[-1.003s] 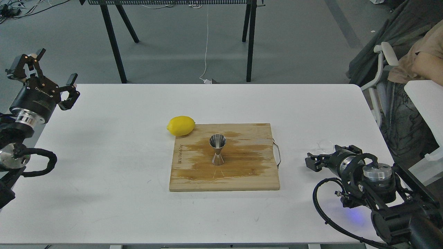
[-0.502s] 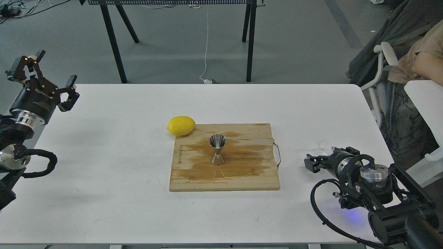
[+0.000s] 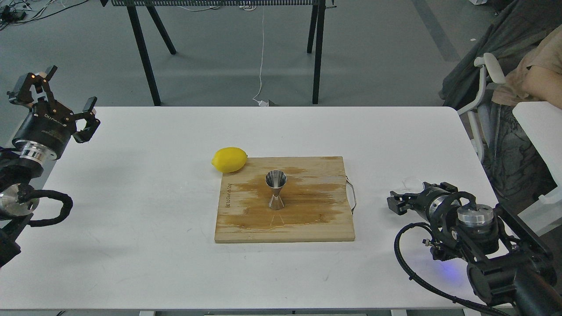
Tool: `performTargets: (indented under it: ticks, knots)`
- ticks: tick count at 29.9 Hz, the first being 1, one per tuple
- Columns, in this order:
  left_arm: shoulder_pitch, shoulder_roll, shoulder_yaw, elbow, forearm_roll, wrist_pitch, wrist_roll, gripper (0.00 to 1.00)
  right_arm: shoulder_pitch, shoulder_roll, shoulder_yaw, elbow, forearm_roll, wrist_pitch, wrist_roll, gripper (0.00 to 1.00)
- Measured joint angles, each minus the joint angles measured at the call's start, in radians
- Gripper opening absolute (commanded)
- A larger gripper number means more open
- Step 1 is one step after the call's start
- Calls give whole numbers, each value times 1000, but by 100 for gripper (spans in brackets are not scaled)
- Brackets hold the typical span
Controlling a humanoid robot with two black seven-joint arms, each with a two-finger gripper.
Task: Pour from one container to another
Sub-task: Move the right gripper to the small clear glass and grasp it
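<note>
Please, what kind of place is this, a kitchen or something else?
Probably a robotics lab or test room, not a kitchen: a plain white table on grey floor, loose cables trailing behind, and two robot arms beside a staged wooden board with a steel jigger and lemon.

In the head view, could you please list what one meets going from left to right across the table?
left gripper → lemon → jigger standing on the wet cutting board → board's metal handle → right gripper, with the small clear cup just beyond it.
</note>
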Motion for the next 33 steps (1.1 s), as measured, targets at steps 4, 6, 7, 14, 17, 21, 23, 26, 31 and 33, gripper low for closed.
performTargets:
  ticks: [4,6,7,14,17,21,23,26,31,33]
  knots:
    - [0,1,0,1,0,0,0,99,1,0,-2,-2,0,0,0,79]
    - [0,1,0,1,0,0,0,99,2,0,-3,-3,0,1,0,75]
    - [0,1,0,2,0,0,0,99,2,0,-3,-3,0,4,0,72]
    - [0,1,0,9,0,0,0,99,2,0,-5,-9,-5,21,0,62]
    - [1,1,0,10,0,0,0,99,2,5,-5,-10,-18,21,0,61]
    - [1,1,0,11,0,0,0,99,2,12,-6,-11,-23,21,-1,61]
    - [1,1,0,11,0,0,0,99,1,14,-6,-11,-24,21,-1,60]
    - [1,1,0,11,0,0,0,99,0,16,-6,-18,-25,21,-2,57]
    - [1,1,0,11,0,0,0,99,-4,17,-6,-20,-34,41,-2,49]
    - [1,1,0,11,0,0,0,99,-7,17,-6,-20,-35,62,-2,48]
